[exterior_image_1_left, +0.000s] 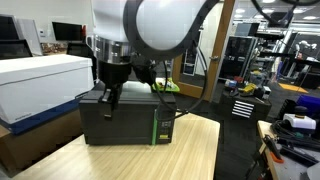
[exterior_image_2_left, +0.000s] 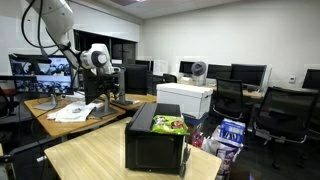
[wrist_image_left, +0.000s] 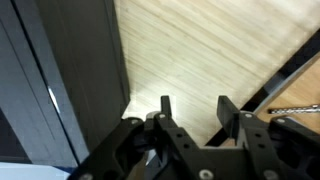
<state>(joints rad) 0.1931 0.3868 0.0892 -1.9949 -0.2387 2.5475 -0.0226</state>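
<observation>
Hovering my gripper (wrist_image_left: 195, 103) about half open, nothing between the jaws, over the wooden tabletop (wrist_image_left: 200, 50), just beside the black box (exterior_image_1_left: 125, 122), green snack bag (exterior_image_1_left: 166, 88) lying on its top.

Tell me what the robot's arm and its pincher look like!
The arm is fat, rounded and shiny white, with a dark band at the joint and a black cable looping beside it. The gripper is all black: a chunky body with two flat, straight fingers.
</observation>
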